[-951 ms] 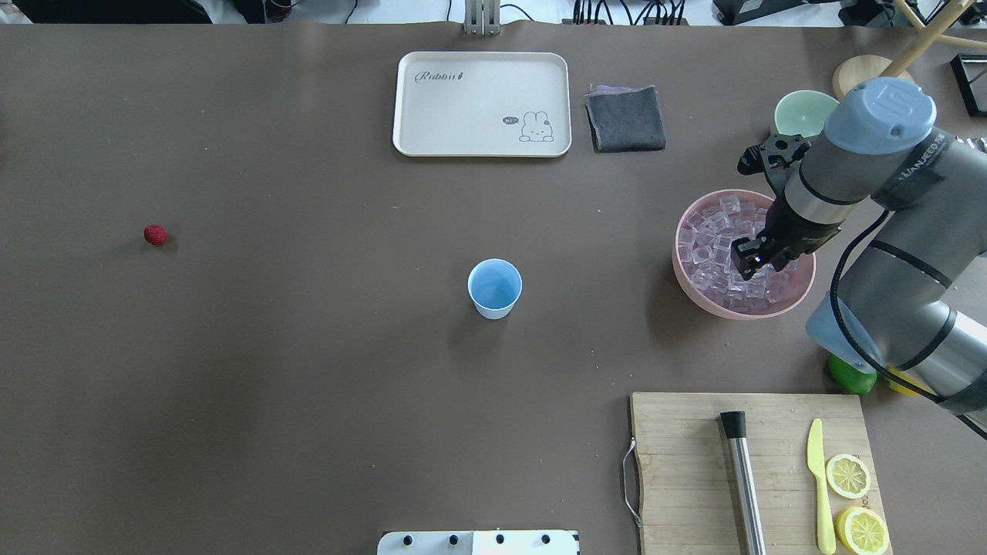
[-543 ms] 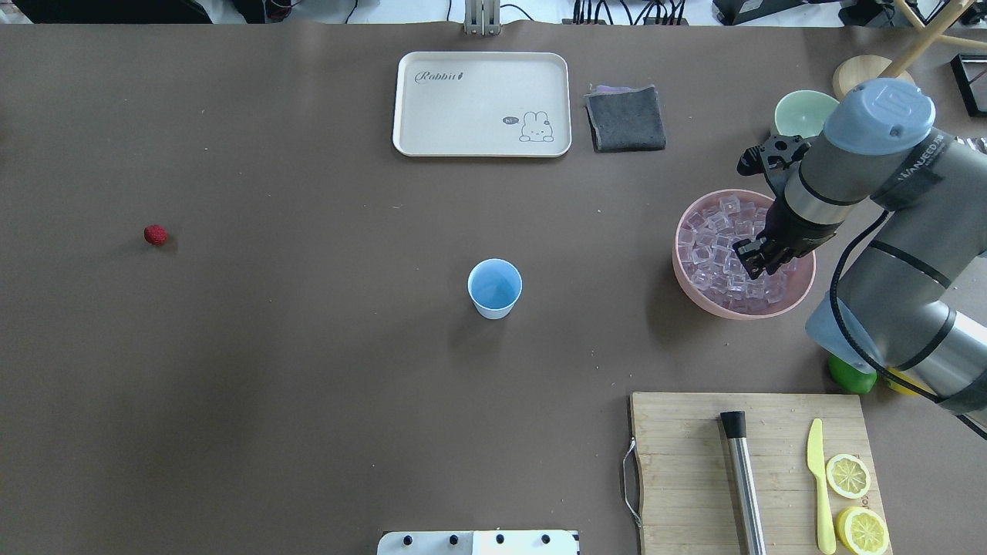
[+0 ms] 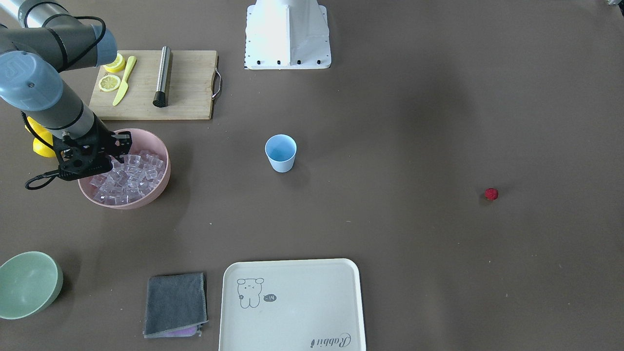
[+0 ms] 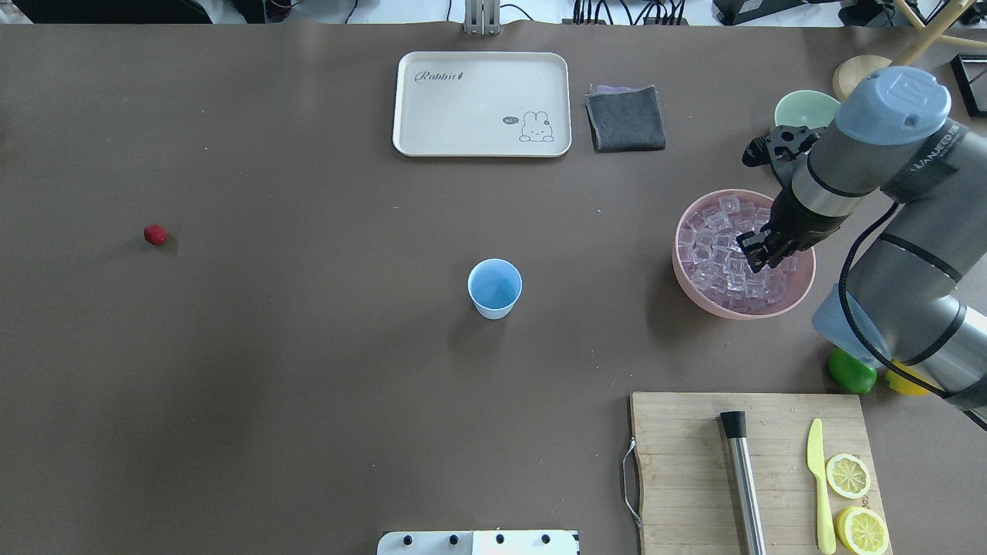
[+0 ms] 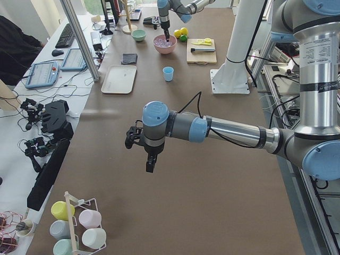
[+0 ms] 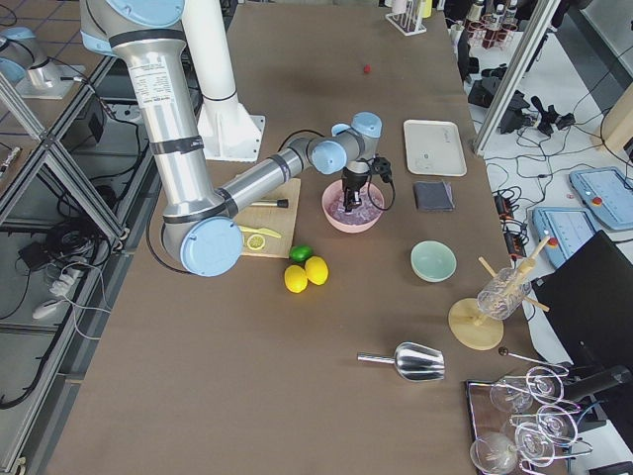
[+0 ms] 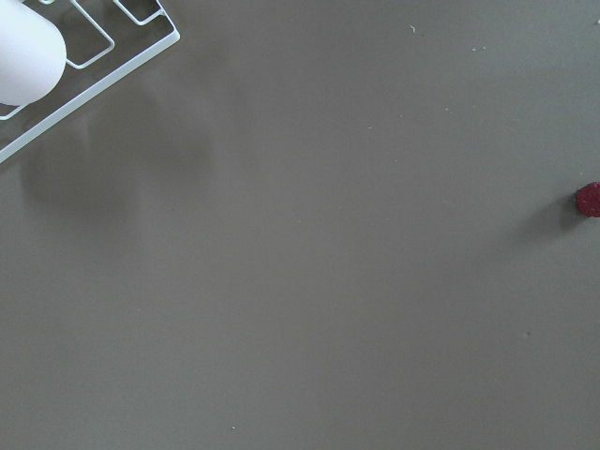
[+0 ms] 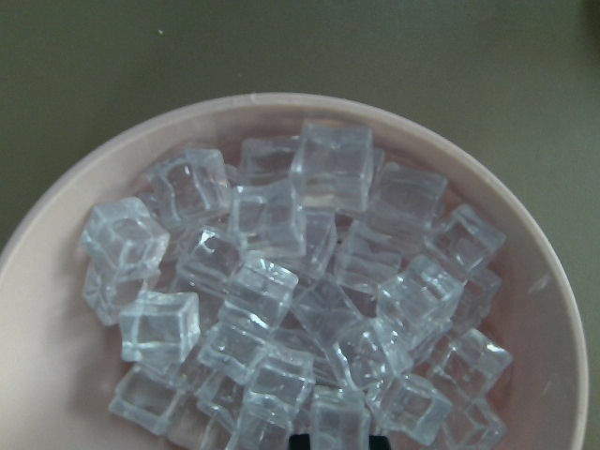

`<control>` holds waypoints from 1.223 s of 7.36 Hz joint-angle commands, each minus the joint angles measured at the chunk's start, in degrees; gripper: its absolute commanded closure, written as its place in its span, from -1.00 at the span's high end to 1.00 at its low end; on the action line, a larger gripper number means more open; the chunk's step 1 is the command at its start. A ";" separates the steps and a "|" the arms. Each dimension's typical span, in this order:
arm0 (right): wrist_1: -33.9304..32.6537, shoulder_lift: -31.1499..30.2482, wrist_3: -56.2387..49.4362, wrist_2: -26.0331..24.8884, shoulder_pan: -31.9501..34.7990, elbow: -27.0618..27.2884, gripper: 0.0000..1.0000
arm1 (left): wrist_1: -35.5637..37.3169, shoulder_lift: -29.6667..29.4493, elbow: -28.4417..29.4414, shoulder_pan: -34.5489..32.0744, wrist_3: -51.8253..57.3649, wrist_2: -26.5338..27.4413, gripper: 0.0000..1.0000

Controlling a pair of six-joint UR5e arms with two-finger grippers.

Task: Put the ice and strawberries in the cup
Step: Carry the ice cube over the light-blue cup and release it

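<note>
Dozens of clear ice point(image 4: 721, 250) cubes lie heaped in the pink bowl point(image 4: 717, 307) on the right side of the table, and none that I can see is in the cup point(image 4: 494, 287). That cup stands upright near the table's middle, well apart from the bowl, showing only its blue inside. The strawberry point(image 4: 155, 234) lies alone on the bare table far out on the left, well apart from the cup. My right gripper point(image 4: 758, 253) hangs over the bowl, pointing down, with its tips just above the heap. Its fingers look close together, with a cube held between them. Its wrist camera shows two dark fingertips at the bottom edge, on either side of a cube. The left gripper point(image 5: 150, 164) hangs over bare table, clear of everything, and I see it only from the side, so I cannot tell how wide it stands. Its wrist camera catches the strawberry at the right edge. Behind the bowl stand a green bowl point(image 4: 802, 112), a grey cloth point(image 4: 625, 118) and a cream tray point(image 4: 482, 104).
</note>
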 commanded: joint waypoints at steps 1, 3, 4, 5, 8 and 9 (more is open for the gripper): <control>-0.60 1.03 0.56 0.50 0.84 2.40 -1.00 | 0.00 0.26 -0.49 -0.03 0.00 0.00 0.94; -0.60 7.51 8.86 0.85 -2.04 1.97 -1.00 | 0.00 0.26 -0.41 -0.03 0.00 0.00 0.94; -0.60 11.38 15.70 0.76 -4.76 1.80 -1.00 | 0.00 0.17 -0.23 -0.03 0.00 0.00 0.94; -0.52 14.72 21.25 0.42 -7.31 1.10 -1.00 | 0.00 0.17 -0.06 -0.03 0.00 0.00 0.94; 0.01 24.58 33.32 -2.31 -14.52 -3.91 -1.00 | 0.00 0.25 -0.14 -0.03 0.00 0.00 0.94; 0.10 25.56 35.43 -2.49 -15.85 -4.00 -1.00 | 0.00 0.26 -0.14 -0.03 0.09 0.00 0.94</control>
